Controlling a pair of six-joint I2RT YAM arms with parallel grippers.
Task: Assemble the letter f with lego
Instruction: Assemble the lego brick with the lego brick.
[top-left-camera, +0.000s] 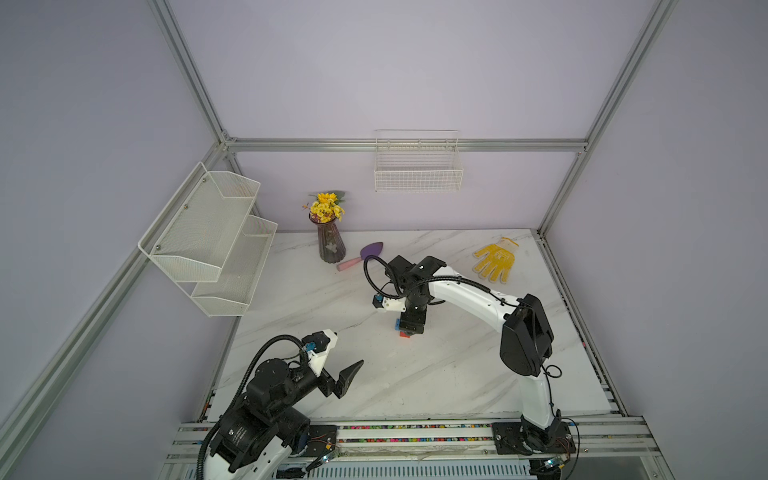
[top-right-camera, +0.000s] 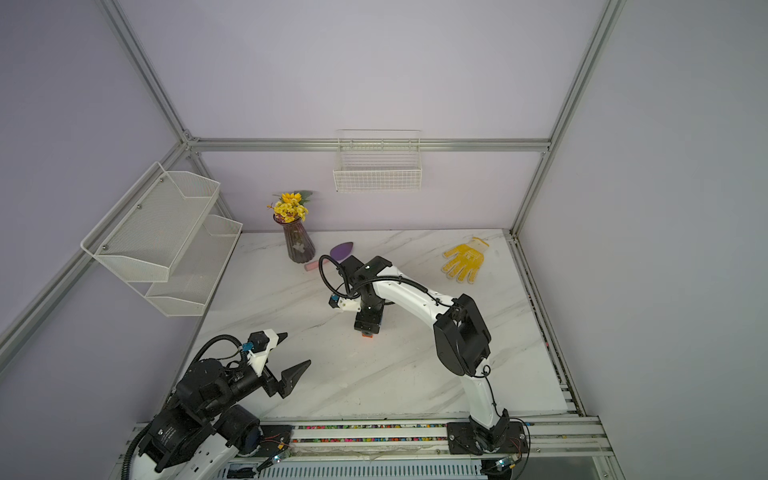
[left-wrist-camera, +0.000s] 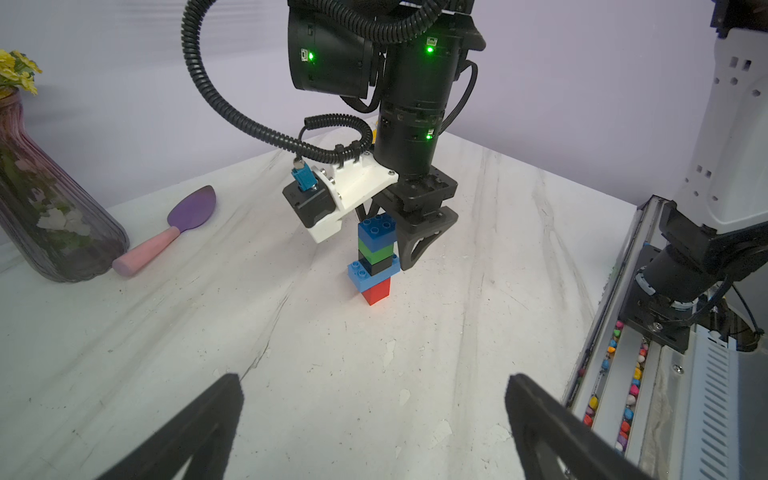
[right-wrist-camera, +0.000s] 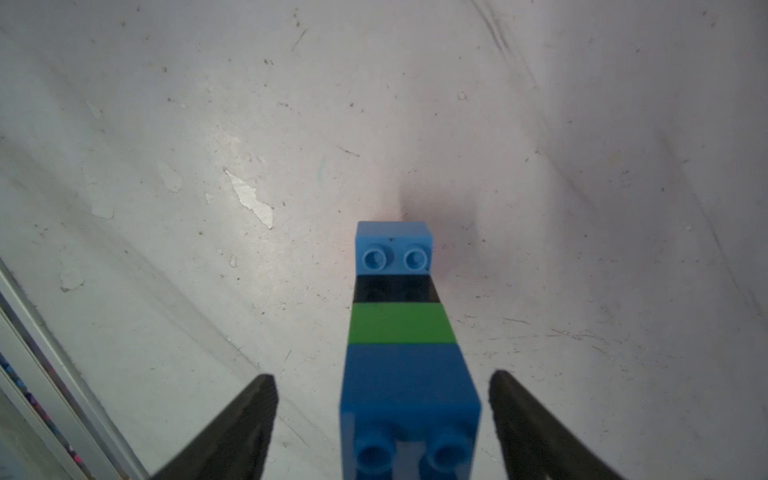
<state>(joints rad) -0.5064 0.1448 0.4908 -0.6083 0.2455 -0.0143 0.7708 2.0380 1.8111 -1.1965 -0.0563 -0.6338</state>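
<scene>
The lego stands upright as one stack on the marble table: red brick at the bottom, then light blue, black, green and dark blue on top. The two blue bricks jut sideways, forming the letter f. My right gripper points down over the stack, open, with a gap between each finger and the dark blue brick. In both top views it hides most of the stack; a bit of red shows. My left gripper is open and empty, nearer the front left.
A purple vase of yellow flowers, a purple trowel with a pink handle and a yellow glove lie at the back. A wire basket hangs on the back wall, mesh shelves on the left. The base rail runs along the front.
</scene>
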